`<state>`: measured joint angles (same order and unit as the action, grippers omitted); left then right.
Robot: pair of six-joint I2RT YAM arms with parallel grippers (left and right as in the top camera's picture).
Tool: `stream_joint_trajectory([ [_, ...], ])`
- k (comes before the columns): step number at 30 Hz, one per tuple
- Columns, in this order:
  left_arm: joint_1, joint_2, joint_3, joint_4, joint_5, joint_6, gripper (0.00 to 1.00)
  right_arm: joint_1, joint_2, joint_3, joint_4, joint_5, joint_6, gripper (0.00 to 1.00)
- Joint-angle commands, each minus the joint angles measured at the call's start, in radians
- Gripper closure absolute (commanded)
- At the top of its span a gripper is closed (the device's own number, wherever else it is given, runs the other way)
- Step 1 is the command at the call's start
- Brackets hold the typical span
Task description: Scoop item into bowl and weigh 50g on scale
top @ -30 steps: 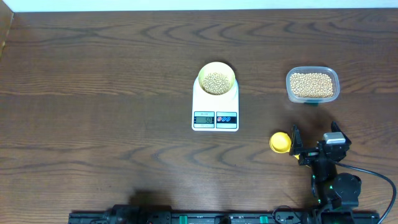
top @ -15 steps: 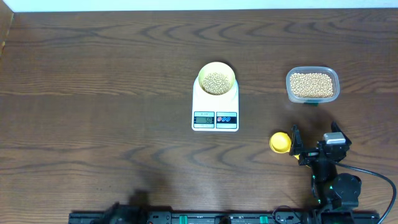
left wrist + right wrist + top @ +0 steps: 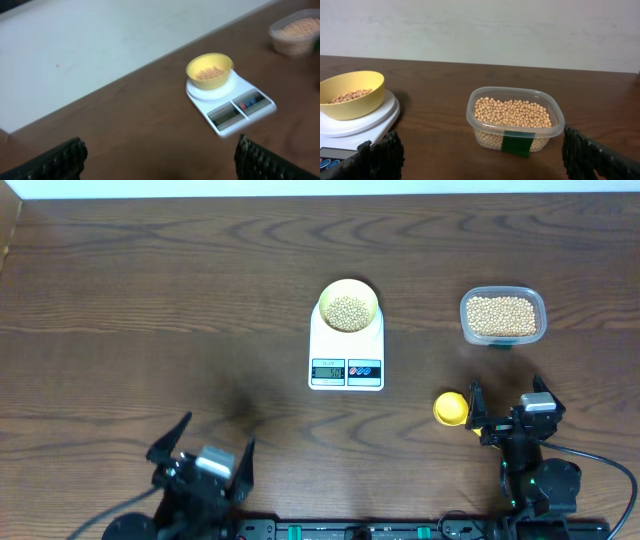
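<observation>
Bowl [image 3: 323,302] of beans [image 3: 348,311] sits on the scale [image 3: 346,352] mid-tabletop [image 3: 150,300], ahead-left of the right pincer [image 3: 507,396], gaping wide and empty beside the scoop [image 3: 450,408], farther forward than the left pincer [image 3: 217,433], also wide.

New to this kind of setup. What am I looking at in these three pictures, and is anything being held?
Two robot arms work at a table. One picture looks down from above; the other two come from a camera on each wrist, so the dark shapes at their bottom corners are that claw's own fingers. From above, the left claw is bottom left and the right claw bottom right; both are open and hold nothing. On the table stand a white scale carrying a pale-yellow bowl of beans, a clear tub with more beans, and a yellow scoop next to the right claw.
</observation>
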<state>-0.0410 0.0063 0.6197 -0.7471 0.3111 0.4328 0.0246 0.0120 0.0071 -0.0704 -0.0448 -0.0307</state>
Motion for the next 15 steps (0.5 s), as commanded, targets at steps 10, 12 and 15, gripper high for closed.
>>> stream_joint_trajectory([
  [10, 0.003, -0.003, -0.196, 0.188, -0.391, -0.636, 0.03, 0.007, -0.006, -0.002, -0.004, 0.006, -0.008, 0.01],
  [12, 0.003, -0.003, -0.230, 0.223, -0.391, -0.636, 0.03, 0.007, -0.006, -0.002, -0.004, 0.006, -0.008, 0.01],
  [15, 0.003, -0.003, -0.254, 0.233, -0.391, -0.629, 0.04, 0.007, -0.006, -0.002, -0.004, 0.006, -0.008, 0.01],
])
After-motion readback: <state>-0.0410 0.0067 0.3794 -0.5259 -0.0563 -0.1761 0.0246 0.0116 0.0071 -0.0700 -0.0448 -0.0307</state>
